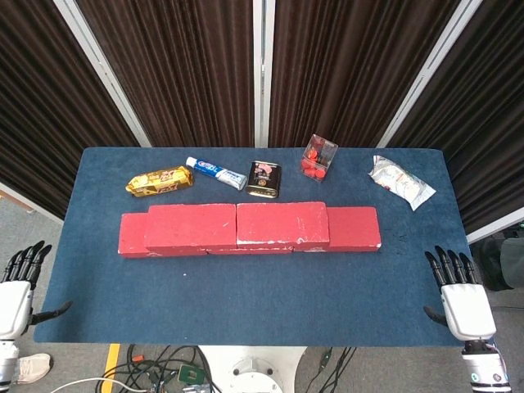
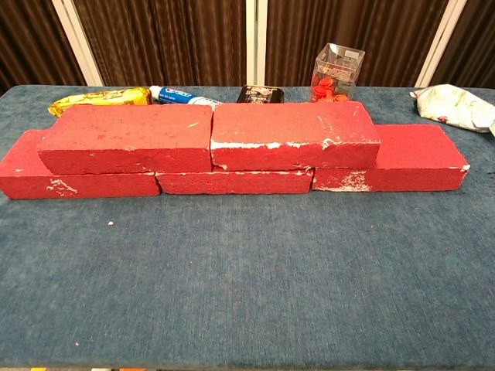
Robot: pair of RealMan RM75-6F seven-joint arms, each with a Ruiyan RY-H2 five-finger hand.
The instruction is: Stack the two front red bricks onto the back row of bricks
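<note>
Blue bench against dark curtains, grey floor below.
Dark brown pleated curtains (image 1: 196, 65) are hanging across the whole back, split by pale upright and slanting frame strips (image 1: 259, 70). A blue, carpet-like cloth is covering the bench (image 1: 246, 286). Grey floor (image 1: 74, 246) is showing on both sides; a tangle of cables (image 1: 164, 368) and a yellow floor stripe (image 1: 112, 364) are lying under the near edge. Light is falling evenly, no strong shadows.

The left hand (image 1: 15, 291) is low down at the far left, with its fingers spread out and pointing up, and it holds nothing. The right hand (image 1: 460, 296) is low down at the far right, back side up, fingers spread and empty too. Both hands are far apart from each other.
</note>
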